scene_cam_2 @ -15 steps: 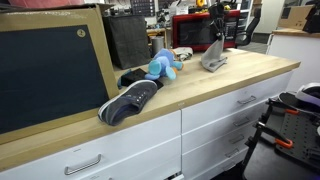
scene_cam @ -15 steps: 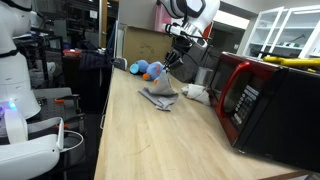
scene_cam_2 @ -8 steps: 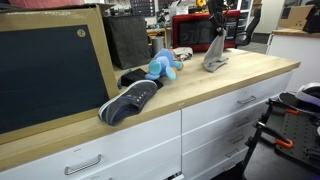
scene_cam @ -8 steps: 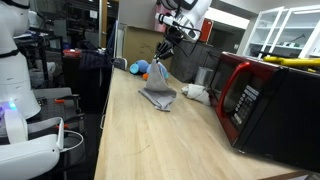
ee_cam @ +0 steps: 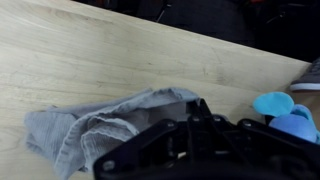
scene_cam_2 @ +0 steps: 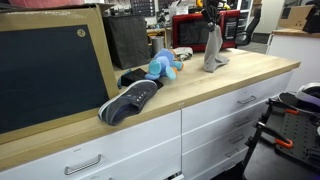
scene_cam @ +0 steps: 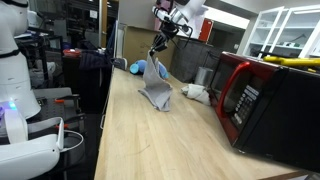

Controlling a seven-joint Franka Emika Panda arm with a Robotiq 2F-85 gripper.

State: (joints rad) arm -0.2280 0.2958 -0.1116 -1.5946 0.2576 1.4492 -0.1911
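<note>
Higher now than a second ago: the gripper point(scene_cam: 157, 46) has drawn the grey cloth point(scene_cam: 155, 82) up into a hanging peak.
The cloth's lower hem rests mid-countertop point(scene_cam: 150, 140), with bare wood open toward the near edge, the red microwave point(scene_cam: 245, 95) well apart and the blue plush toy point(scene_cam_2: 162, 66) near. The fingers are clenched on the cloth's top. The arm reaches down from above, slightly tilted.

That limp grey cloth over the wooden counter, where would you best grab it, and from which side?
Probably the bunched top end of the limp grey cloth, coming straight down from above, where the pincer is shut on it. Being soft, it hangs long and narrow from that one point, its lower end apparently resting on the light wooden counter.
</note>
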